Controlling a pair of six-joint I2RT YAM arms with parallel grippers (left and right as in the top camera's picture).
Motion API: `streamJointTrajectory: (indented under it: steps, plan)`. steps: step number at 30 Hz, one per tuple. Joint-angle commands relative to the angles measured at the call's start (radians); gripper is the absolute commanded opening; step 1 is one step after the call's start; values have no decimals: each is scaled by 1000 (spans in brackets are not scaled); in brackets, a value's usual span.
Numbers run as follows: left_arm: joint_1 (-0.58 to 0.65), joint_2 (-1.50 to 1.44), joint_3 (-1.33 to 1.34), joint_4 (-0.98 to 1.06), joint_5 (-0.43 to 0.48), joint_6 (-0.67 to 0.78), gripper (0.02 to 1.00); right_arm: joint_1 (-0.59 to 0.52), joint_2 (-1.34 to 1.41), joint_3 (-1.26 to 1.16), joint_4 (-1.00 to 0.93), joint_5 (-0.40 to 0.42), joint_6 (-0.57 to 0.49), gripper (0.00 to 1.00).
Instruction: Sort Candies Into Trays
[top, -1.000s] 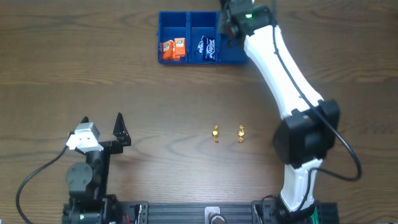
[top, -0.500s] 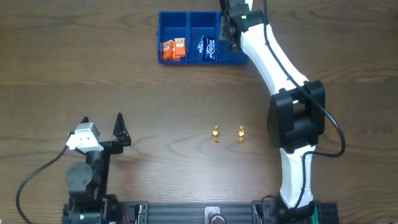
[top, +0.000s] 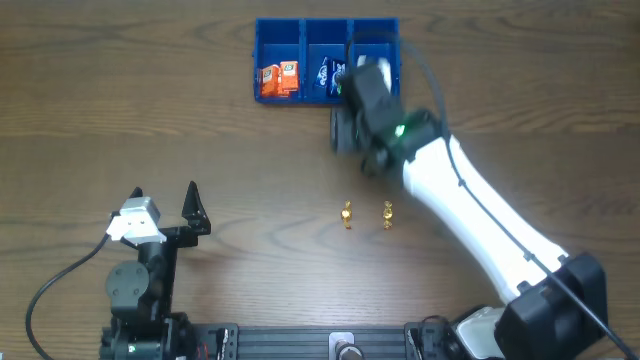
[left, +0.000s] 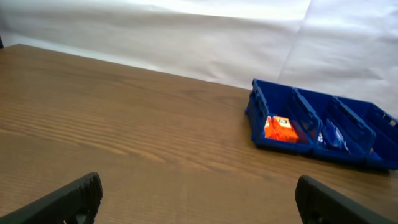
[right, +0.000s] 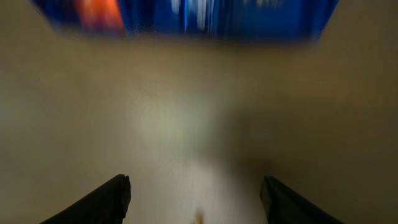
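Your right gripper (top: 348, 130) hangs over bare table (top: 120, 100) just off the long side of the blue tray (top: 392, 97) that faces the arm bases, near the tray's middle and right compartments. Its fingers (right: 112, 198) stand well apart, and you can see nothing held between them. From its own wrist camera, the right gripper (right: 199, 205) faces the tray (right: 249, 15) across a strip of open wood. The tray has three compartments side by side. You have orange candies (top: 278, 79) in the left compartment and two blue candies (top: 335, 74) in the middle one, but what lies in the right compartment cannot be made out. Two gold candies (top: 367, 214) are not in the tray. They lie on the table close beside each other without touching, farther from the tray than the right gripper and on the same side of it. Your left gripper (top: 165, 195) is well apart from the tray, off its left end and back toward the bases, with its fingers spread wide on nothing. Its wrist camera looks between the fingers of the left gripper (left: 199, 205) across the table to the tray (left: 258, 115), where you can see the orange candies (left: 281, 127) in the nearest compartment and the blue candies (left: 329, 134) in the one next to it.
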Motion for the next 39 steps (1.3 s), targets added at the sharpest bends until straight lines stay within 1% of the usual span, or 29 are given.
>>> streamJointTrajectory:
  steps: [1,6,13,15,21,23,25,26,27,28,34,35,37,38,39]
  plan:
    - [4,-6,-16,-43,-8,6,998,99,20,-209,32,-49,163,700]
    - [4,-6,-16,-43,-8,6,998,145,79,-270,87,-56,212,698]
    - [4,-6,-16,-43,-8,6,998,147,164,-270,74,-66,239,691]
    - [4,-6,-16,-43,-8,6,996,148,164,-270,72,-68,246,663]
    - [4,-6,-16,-43,-8,6,998,149,214,-270,66,-66,258,636]
    - [4,-6,-16,-43,-8,6,998,153,218,-270,74,-66,258,557]
    - [4,-6,-16,-43,-8,6,998,162,218,-270,78,-67,258,439]
    - [4,-6,-16,-43,-8,6,998,165,218,-270,78,-67,259,308]
    - [4,-6,-16,-43,-8,6,998,168,218,-270,79,-67,261,242]
    - [4,-6,-16,-43,-8,6,998,169,218,-270,79,-67,261,207]
    - [4,-6,-16,-43,-8,6,998,169,201,-264,78,-63,260,172]
    - [4,-6,-16,-43,-8,6,998,160,157,-249,66,-42,251,167]
    - [4,-6,-16,-43,-8,6,998,123,83,-190,11,27,213,167]
    - [4,-6,-16,-43,-8,6,996,93,52,-134,-21,55,176,167]
    - [4,-6,-16,-43,-8,6,998,47,39,-44,-59,67,107,169]
